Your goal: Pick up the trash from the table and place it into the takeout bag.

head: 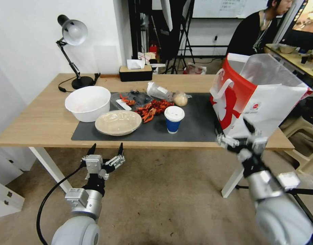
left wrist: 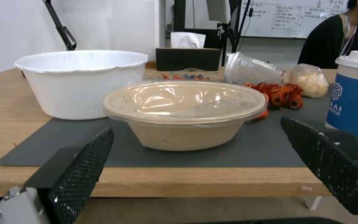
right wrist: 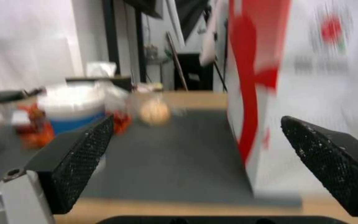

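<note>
The trash lies on the table's [head: 37, 126] dark mat. A lidded beige bowl [head: 118, 122] sits near the front edge, a blue paper cup [head: 174, 119] to its right, and red crayfish shells [head: 153, 107] behind them. Farther back lie a tipped clear plastic cup [head: 159, 91] and a wrapped bun [head: 180, 99]. The takeout bag [head: 258, 95] stands open at the table's right end. My left gripper [head: 106, 149] hangs open just in front of the front edge, facing the beige bowl [left wrist: 185, 115]. My right gripper [head: 243, 134] is open at the bag's near corner [right wrist: 295, 93], holding nothing.
A large white bowl [head: 87, 102] stands on the left of the mat. A black desk lamp [head: 73, 34] and a black tissue box [head: 135, 72] are at the back edge. A second desk [head: 292, 58] stands behind the bag, and a stool [head: 304, 136] is at its right.
</note>
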Controlling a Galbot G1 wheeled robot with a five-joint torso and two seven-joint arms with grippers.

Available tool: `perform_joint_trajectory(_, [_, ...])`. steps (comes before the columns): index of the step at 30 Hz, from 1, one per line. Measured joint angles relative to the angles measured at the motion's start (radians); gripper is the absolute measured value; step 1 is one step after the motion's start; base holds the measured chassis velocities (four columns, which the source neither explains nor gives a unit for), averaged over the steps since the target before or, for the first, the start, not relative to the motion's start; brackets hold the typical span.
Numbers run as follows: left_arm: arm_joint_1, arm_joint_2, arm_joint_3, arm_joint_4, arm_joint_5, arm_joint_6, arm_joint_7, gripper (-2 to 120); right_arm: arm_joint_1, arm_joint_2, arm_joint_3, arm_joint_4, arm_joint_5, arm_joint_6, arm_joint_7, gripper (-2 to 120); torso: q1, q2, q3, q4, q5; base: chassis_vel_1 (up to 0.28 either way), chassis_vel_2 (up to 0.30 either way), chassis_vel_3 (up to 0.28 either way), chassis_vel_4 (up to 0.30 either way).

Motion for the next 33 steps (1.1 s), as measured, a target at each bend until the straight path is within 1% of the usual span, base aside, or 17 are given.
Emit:
perform_joint_trajectory(1, [0.000,0.000,0.000,0.000,0.000,0.000,0.000,100,0.000,0.000,0.000,0.000,0.000,0.000,0.000,100,0.000,0.000,0.000,0.0000,0.0000,0.000,0.000,0.000,0.000])
perform_joint_trajectory(4, [-0.003,0.001,0.000,0.002,0.000,-0.001,0.000,100,-0.033,0.025,-0.036,-0.059,-0.029,0.058,0.012,100,0.000,0.000,0.000,0.0003,0.0000,0.000,0.000,0.000,0.000])
perform_joint_trajectory(6, [-0.003,0.002,0.000,0.003,-0.001,-0.002,0.000,100,-0.036,0.030,-0.048,-0.071,-0.031,0.065,0.014,100,0.000,0.000,0.000,0.0002,0.0000,0.000,0.000,0.000,0.000])
perform_joint_trajectory(19, [0.002,0.003,-0.004,0.006,-0.001,-0.012,-0.002,100,-0.008,0.041,-0.075,-0.084,-0.030,0.058,0.022,100,0.000,0.000,0.000,0.0001,0.0000,0.000,0.000,0.000,0.000])
perform_joint_trajectory(22, [0.002,0.002,-0.004,0.007,-0.001,-0.013,-0.002,100,0.030,0.037,-0.085,-0.080,-0.016,0.034,0.031,100,0.000,0.000,0.000,0.0001,0.0000,0.000,0.000,0.000,0.000])
perform_joint_trajectory(26, [0.002,0.002,-0.004,0.007,0.000,-0.014,-0.002,100,0.132,0.011,-0.118,-0.063,0.055,-0.038,0.040,100,0.000,0.000,0.000,0.0002,0.0000,0.000,0.000,0.000,0.000])
perform_joint_trajectory(27, [0.002,0.002,-0.004,0.007,0.000,-0.014,-0.002,100,0.132,0.011,-0.118,-0.063,0.055,-0.038,0.040,100,0.000,0.000,0.000,0.0002,0.0000,0.000,0.000,0.000,0.000])
perform_joint_trajectory(30, [0.003,0.003,-0.007,0.007,0.000,-0.014,-0.002,100,0.217,-0.019,-0.157,-0.080,0.136,-0.075,0.031,100,0.000,0.000,0.000,0.0004,0.0001,0.000,0.000,0.000,0.000])
perform_joint_trajectory(31, [0.003,0.003,-0.007,0.007,0.000,-0.014,-0.002,100,0.217,-0.019,-0.157,-0.080,0.136,-0.075,0.031,100,0.000,0.000,0.000,0.0004,0.0001,0.000,0.000,0.000,0.000])
perform_joint_trajectory(33, [0.002,0.003,-0.009,0.007,0.000,-0.014,-0.002,100,0.278,-0.042,-0.192,-0.099,0.198,-0.108,0.022,100,0.000,0.000,0.000,0.0003,0.0001,0.000,0.000,0.000,0.000])
